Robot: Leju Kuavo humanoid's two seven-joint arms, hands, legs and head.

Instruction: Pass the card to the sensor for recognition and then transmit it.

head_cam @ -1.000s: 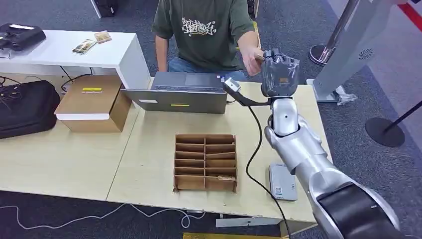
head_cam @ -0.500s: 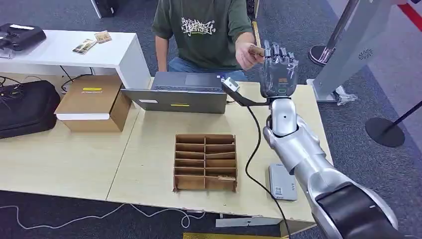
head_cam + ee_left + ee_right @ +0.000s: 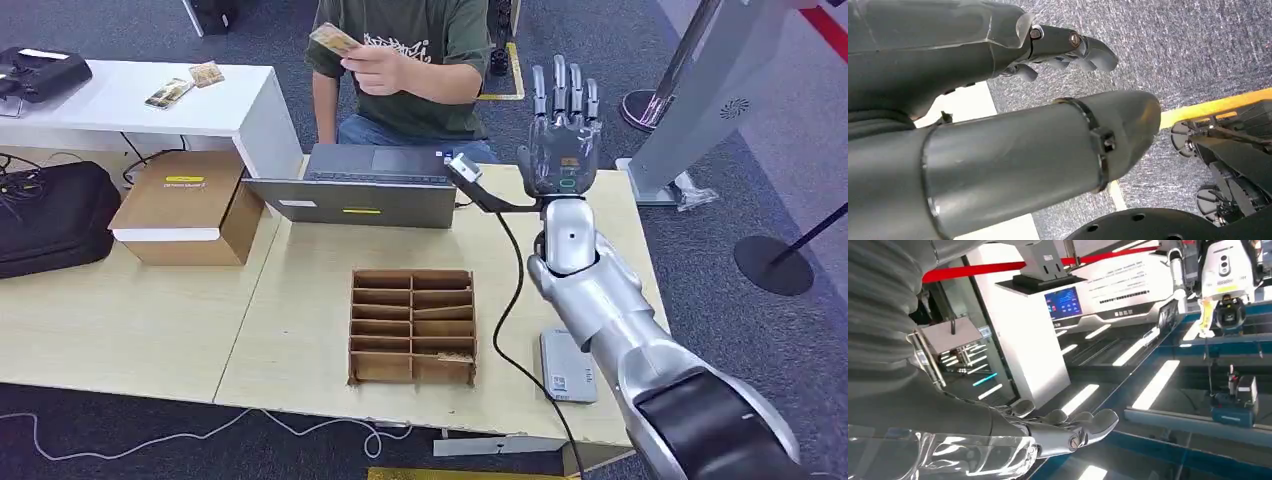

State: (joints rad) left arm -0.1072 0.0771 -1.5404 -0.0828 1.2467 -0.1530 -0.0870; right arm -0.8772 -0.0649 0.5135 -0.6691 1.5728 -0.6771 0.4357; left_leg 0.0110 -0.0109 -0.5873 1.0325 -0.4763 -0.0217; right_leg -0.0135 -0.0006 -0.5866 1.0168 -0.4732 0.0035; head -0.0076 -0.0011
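The card (image 3: 333, 39), small and tan, is held up in the hand of a person (image 3: 405, 60) in a green shirt sitting behind the table. My right hand (image 3: 560, 135) stands raised over the table's far right part, fingers straight and spread, nothing in it; its flat fingers (image 3: 1073, 427) also show in the right wrist view. The light grey sensor (image 3: 465, 170) on its bent stalk sits just left of that hand. My left hand (image 3: 1058, 45) hangs over grey carpet, fingers loosely apart and holding nothing.
A cardboard divider box (image 3: 412, 325) stands mid-table. A grey flat device (image 3: 568, 366) lies near the front right edge, the sensor's black cable running down past it. A laptop (image 3: 375, 185), a brown box (image 3: 185, 205) and a black bag (image 3: 50, 215) line the back.
The person took the card from my right hand and drew it up and away to the left. My right hand's fingers uncurled and now stand straight.
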